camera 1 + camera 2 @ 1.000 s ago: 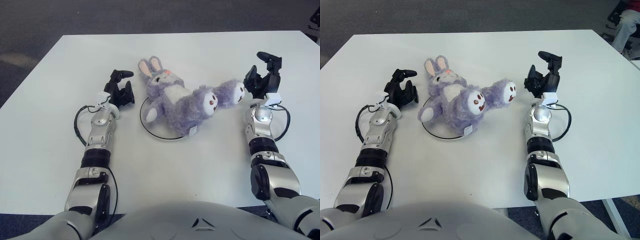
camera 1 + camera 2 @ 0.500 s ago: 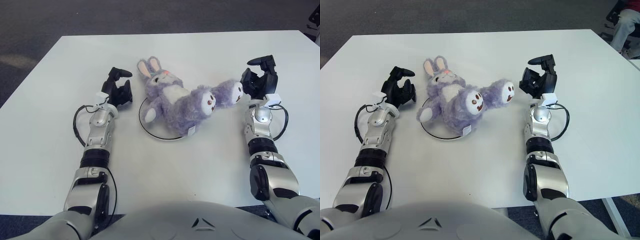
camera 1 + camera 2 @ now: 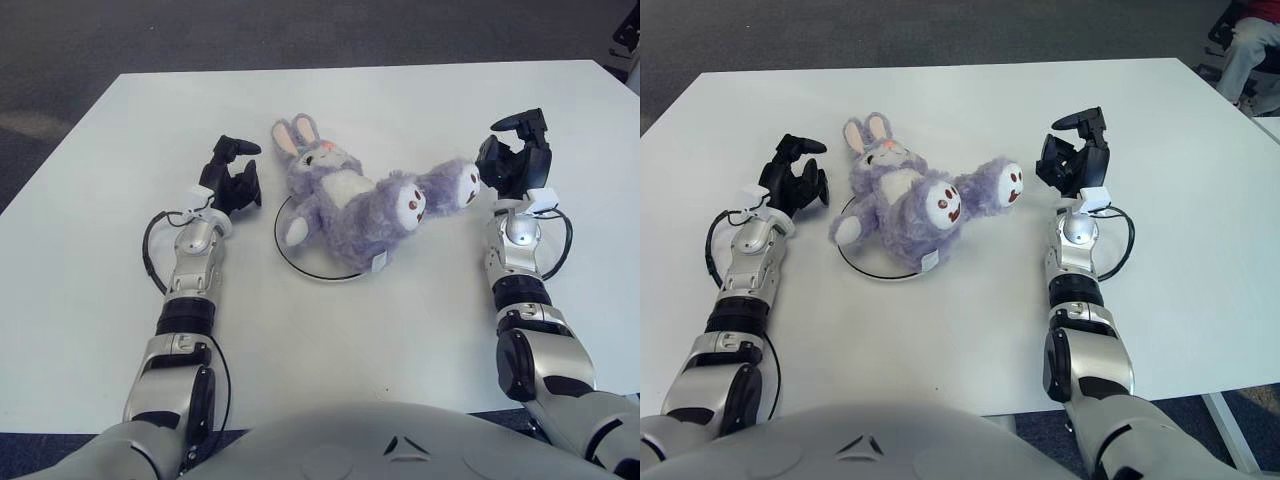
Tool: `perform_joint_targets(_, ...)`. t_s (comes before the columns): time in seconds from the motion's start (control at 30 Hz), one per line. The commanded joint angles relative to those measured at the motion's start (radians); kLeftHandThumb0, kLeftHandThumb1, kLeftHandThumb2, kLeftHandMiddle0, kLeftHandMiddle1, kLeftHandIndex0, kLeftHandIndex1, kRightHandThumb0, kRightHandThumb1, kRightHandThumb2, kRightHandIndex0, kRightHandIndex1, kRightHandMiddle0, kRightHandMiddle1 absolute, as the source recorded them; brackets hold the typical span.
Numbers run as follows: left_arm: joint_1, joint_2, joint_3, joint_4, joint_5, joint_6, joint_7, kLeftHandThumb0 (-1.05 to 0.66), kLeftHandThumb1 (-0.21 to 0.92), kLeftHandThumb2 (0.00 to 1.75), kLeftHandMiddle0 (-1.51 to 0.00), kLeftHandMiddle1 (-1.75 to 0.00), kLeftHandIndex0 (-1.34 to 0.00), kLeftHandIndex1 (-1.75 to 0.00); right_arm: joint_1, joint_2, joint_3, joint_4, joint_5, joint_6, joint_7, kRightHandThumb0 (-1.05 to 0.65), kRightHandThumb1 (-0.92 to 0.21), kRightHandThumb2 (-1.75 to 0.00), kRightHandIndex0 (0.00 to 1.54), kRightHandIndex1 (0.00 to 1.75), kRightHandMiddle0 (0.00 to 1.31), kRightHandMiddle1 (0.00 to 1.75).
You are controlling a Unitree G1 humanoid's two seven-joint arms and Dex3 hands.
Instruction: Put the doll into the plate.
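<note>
Doll (image 3: 352, 200): a purple plush rabbit with a white belly and pink-lined ears, lying on its back. Head and ears point toward the far side of the table; both legs stretch toward the robot's right, white soles facing up.
Plate (image 3: 300, 258): a flat white disc with a dark rim, lying on the table. Only its near-left arc shows; the rest is hidden under the doll.
Doll against plate: the torso and one arm lie over the plate. The head, ears and the farther leg reach beyond the rim. The right foot (image 3: 466, 182) lies on the bare table, well off the plate.
Left hand (image 3: 234, 180): shows just left of the doll's head and of the plate, above the table. Black fingers are curled loosely and grasp nothing. A clear gap separates it from the plush.
Right hand (image 3: 512, 158): shows at the doll's right foot, on its right side. Fingers are bent inward with nothing between them. Whether they touch the foot cannot be told.
Table (image 3: 400, 320): white, matte surface, carrying the plate and doll.
Floor (image 3: 80, 40): dark carpet beyond the far edge.
</note>
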Motion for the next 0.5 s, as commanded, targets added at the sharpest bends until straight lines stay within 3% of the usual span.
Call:
perform_joint_targets(0.0,0.088,-0.010,-0.001,0.065,0.000,0.020,-0.011,-0.21,0.58,1.22,-1.03,-1.75,-0.01,-0.85,0.156,0.084,0.013,0.071,-0.020,-0.003,-0.027,-0.35,-0.92,-0.53,1.28,1.75,0.18,1.75)
perform_joint_targets(0.03,0.085,-0.009,0.000,0.071,0.001,0.017,-0.009,-0.21,0.59,1.22,-1.02,-1.75,0.00,-0.81,0.159,0.082,0.017,0.066,-0.027,0.002,-0.033,-0.35,-0.92,-0.53,1.29,1.75,0.18,1.75)
perform_joint_targets(0.13,0.082,-0.006,-0.002,0.082,0.009,0.006,0.000,-0.24,0.66,1.15,-0.98,-1.75,0.00,-0.72,0.164,0.079,0.025,0.054,-0.040,0.014,-0.041,-0.44,-0.86,-0.68,1.27,1.75,0.06,1.32)
perform_joint_targets(0.2,0.079,-0.004,-0.004,0.095,0.018,-0.009,0.006,-0.27,0.72,1.09,-0.97,-1.75,0.00,-0.67,0.169,0.077,0.031,0.045,-0.045,0.020,-0.040,-0.46,-0.84,-0.74,1.27,1.75,0.04,1.25)
perform_joint_targets(0.27,0.077,-0.002,-0.006,0.105,0.023,-0.020,0.007,-0.30,0.78,1.03,-0.95,-1.75,0.00,-0.65,0.173,0.076,0.035,0.037,-0.049,0.024,-0.040,-0.46,-0.82,-0.78,1.27,1.75,0.14,1.28)
perform_joint_targets(0.37,0.076,0.000,-0.006,0.109,0.024,-0.026,0.007,-0.32,0.82,0.98,-0.93,-1.75,0.00,-0.64,0.176,0.075,0.038,0.029,-0.053,0.031,-0.042,-0.38,-0.89,-0.55,1.27,1.75,0.23,1.57)
perform_joint_targets(0.47,0.073,-0.003,-0.003,0.121,0.022,-0.038,0.011,-0.32,0.82,0.98,-0.94,-1.75,0.00,-0.79,0.183,0.069,0.046,0.014,-0.063,0.049,-0.046,-0.38,-0.77,-0.68,1.26,1.75,0.33,1.63)
